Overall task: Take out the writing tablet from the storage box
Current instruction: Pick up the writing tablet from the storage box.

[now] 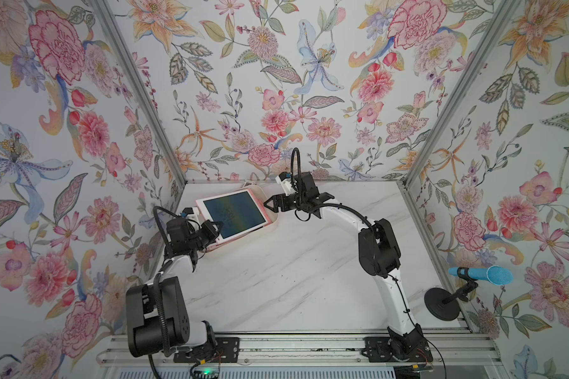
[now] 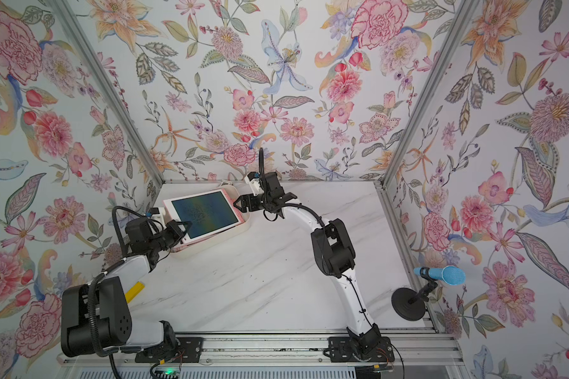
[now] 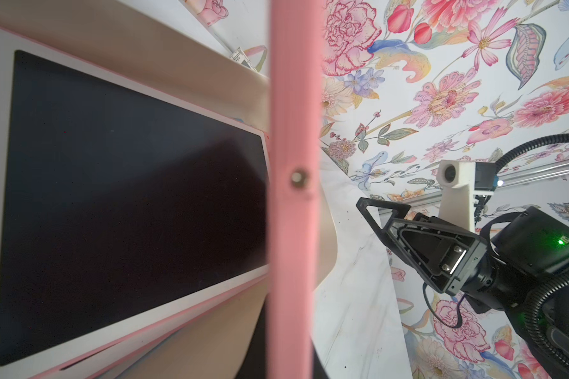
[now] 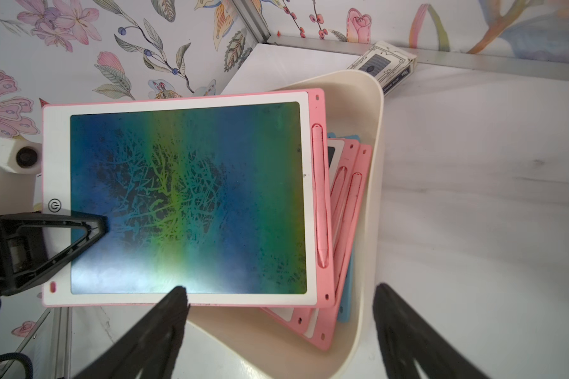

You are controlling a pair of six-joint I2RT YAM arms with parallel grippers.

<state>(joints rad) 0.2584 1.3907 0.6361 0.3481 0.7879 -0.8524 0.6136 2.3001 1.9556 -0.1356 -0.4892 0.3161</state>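
Left gripper (image 1: 218,228) is clamping the near-left edge of the writing tablet (image 1: 234,210). Its jaws are pressing together on the pink frame, and 1 finger (image 4: 63,236) is lying across the white bezel and a corner of the screen.

The tablet is facing up and showing a blue-green screen. A pink stylus (image 4: 319,197) is sitting in its side slot. In the left wrist view the tablet is showing edge-on, raised above a spare tablet (image 3: 112,197) with a dark screen.

The tablet is hanging over the storage box (image 4: 373,197). The gripped end is reaching out past the box's end and the other end is lying above the pile inside. Whether it is touching that pile, I cannot tell.

The box is sitting at the far left corner of the marble table (image 1: 293,279). It is also holding several pink tablets (image 4: 352,213) and 1 blue tablet (image 4: 345,305), fanned out.

Right gripper (image 1: 271,205) is hovering just beside the box's right end with its fingers standing wide apart, gripping nothing.

A card pack (image 4: 381,65) is lying against the back rail behind the box. A blue microphone (image 1: 480,275) is standing at the table's right edge, well apart. A yellow item (image 2: 134,291) is peeking out beside the left arm.
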